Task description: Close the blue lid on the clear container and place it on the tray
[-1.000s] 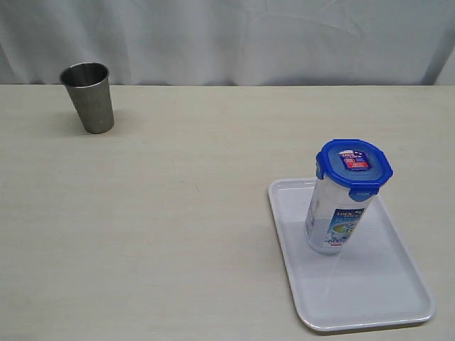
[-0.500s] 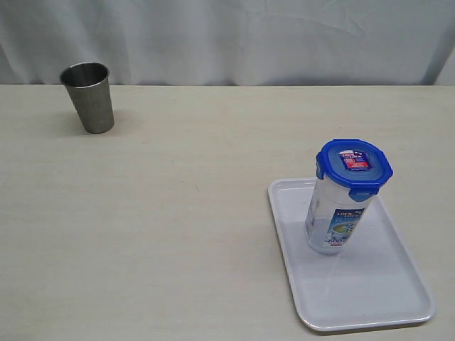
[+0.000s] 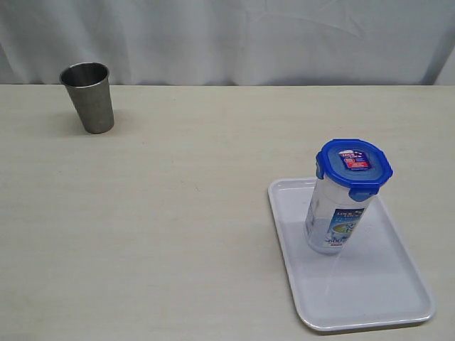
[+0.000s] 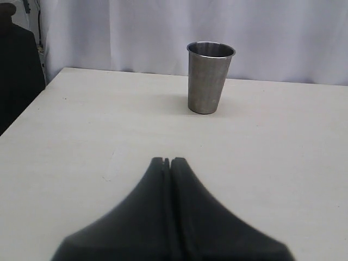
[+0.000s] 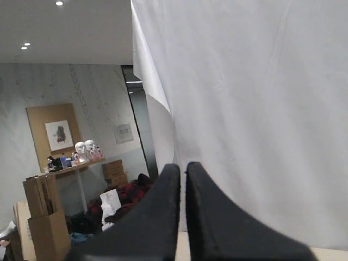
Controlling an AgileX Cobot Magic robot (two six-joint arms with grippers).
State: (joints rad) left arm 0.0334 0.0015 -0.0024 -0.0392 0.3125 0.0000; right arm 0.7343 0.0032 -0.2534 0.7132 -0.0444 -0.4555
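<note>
White curtain point(image 3: 227, 35) backs a pale surface point(image 3: 199, 213), with a steel cup point(image 3: 88, 96) at ten o'clock and the tray point(image 3: 370, 291) at four o'clock. On the tray's far half stands the clear container point(image 3: 333, 222), the blue lid point(image 3: 354, 165) seated on top. Both the left pincer point(image 4: 169, 163) and the right pincer point(image 5: 182, 169) are clenched, holding nothing.

White curtain point(image 3: 227, 35) hangs behind the pale wood-grain table point(image 3: 178, 213).

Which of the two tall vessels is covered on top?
The clear container, on the white tray: a blue lid covers it. The grey steel cup, far off on the table, is open.
</note>
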